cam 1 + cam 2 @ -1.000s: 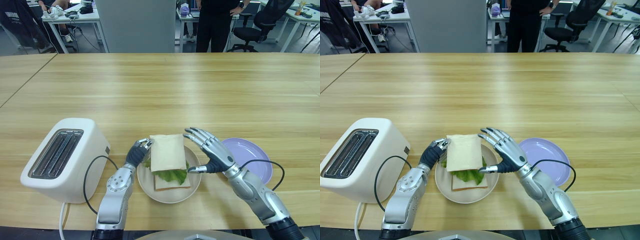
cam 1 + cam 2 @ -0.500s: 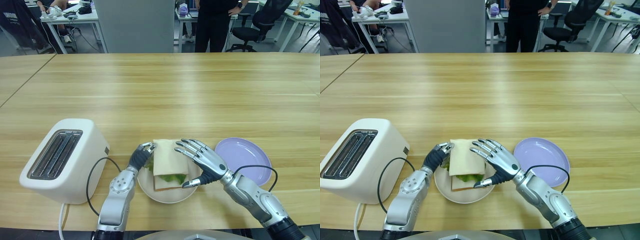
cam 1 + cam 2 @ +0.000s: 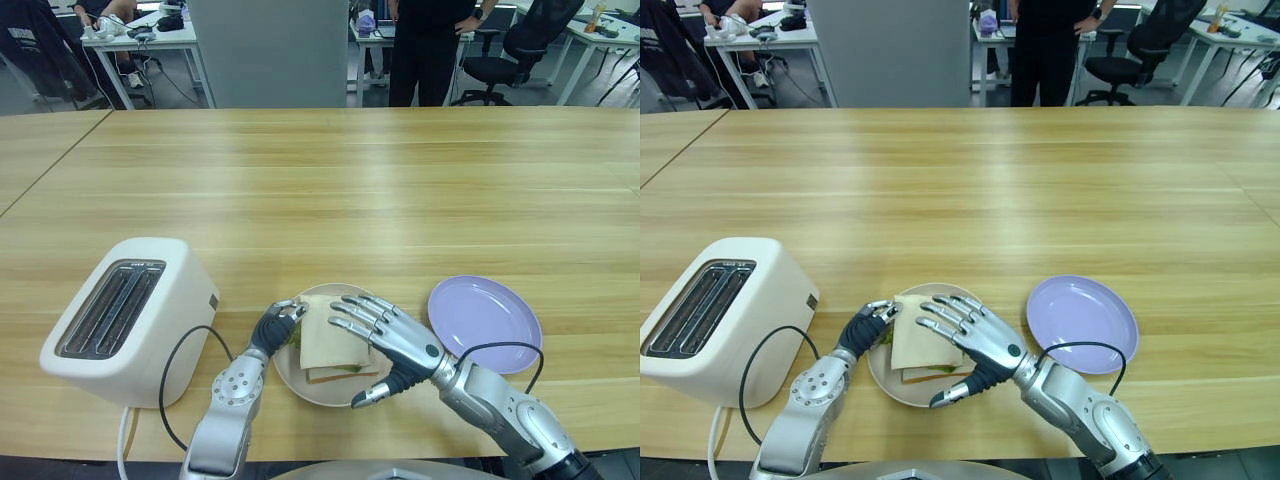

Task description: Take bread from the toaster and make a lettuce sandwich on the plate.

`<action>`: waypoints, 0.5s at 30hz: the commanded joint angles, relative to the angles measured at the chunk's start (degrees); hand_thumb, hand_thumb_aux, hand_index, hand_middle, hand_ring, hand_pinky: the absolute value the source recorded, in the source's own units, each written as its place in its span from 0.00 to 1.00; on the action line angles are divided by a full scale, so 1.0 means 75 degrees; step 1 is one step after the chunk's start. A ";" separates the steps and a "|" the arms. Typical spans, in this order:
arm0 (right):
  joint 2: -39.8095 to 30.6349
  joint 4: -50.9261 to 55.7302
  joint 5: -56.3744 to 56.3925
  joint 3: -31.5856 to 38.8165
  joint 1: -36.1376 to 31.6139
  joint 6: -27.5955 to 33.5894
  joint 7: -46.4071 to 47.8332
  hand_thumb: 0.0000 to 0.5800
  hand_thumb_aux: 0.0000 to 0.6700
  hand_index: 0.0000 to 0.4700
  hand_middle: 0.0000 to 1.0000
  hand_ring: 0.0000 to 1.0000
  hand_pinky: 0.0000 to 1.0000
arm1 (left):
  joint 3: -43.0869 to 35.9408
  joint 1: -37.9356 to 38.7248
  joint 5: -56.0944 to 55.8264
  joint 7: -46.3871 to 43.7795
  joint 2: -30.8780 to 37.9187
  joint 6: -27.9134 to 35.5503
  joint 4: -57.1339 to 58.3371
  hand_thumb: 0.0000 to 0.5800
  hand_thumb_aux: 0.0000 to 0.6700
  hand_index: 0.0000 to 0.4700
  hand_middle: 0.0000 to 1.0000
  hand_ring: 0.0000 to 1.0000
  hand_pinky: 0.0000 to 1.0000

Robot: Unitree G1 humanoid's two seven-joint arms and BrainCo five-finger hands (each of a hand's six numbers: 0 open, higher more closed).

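Low in the frame's centre, our right hand (image 3: 397, 342) lies spread, empty, over the sandwich (image 3: 315, 347); our left hand (image 3: 274, 326) grips it at the left edge.

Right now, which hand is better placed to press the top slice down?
Right. The right hand is spread flat directly above the top slice, palm down, so it likely only has to lower. The left hand sits at the slice's left edge by the plate rim, off to the side.
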 commanded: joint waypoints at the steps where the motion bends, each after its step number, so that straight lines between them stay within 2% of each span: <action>1: -0.0038 0.0800 0.0299 0.0310 0.0136 -0.0035 0.0377 0.00 0.00 0.00 0.00 0.00 0.00 | -0.0137 0.0004 0.0147 0.0085 -0.0017 0.0027 0.0154 1.00 1.00 0.98 1.00 1.00 1.00; 15: 0.0089 0.2130 0.1352 0.0462 -0.0272 0.0124 0.1067 0.00 0.00 0.00 0.00 0.00 0.00 | -0.0646 -0.0114 0.0529 0.0459 -0.0404 -0.0466 0.1172 1.00 1.00 0.98 1.00 1.00 1.00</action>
